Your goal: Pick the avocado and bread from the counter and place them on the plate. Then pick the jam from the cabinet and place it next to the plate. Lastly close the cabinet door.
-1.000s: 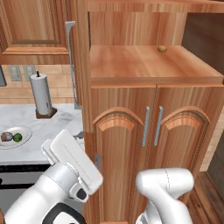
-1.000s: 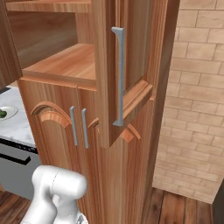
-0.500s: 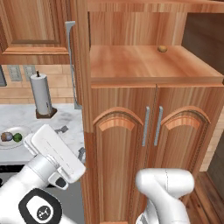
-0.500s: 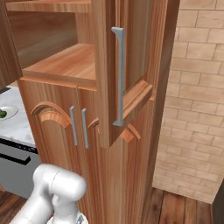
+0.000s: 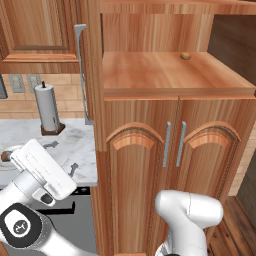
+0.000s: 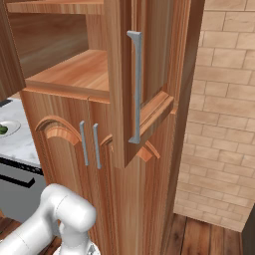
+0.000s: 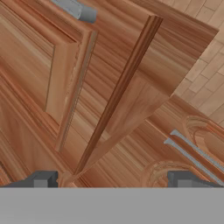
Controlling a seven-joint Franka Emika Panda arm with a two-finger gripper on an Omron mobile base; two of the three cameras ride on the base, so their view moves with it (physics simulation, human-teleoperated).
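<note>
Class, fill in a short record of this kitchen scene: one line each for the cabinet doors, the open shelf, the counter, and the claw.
upper cabinet doors: both open, left door and right door
lower cabinet doors: shut
open shelf: small brown roundish item near the back
counter: paper towel roll, plate holding something green
claw: open, empty, facing an open door

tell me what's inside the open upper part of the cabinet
One small round brownish-orange thing, likely the jam, sits far back on the wooden shelf. The open door hides the compartment's right side in the right base view.

Tan brick wall (image 6: 224, 99), wood plank floor (image 6: 209, 236).
</note>
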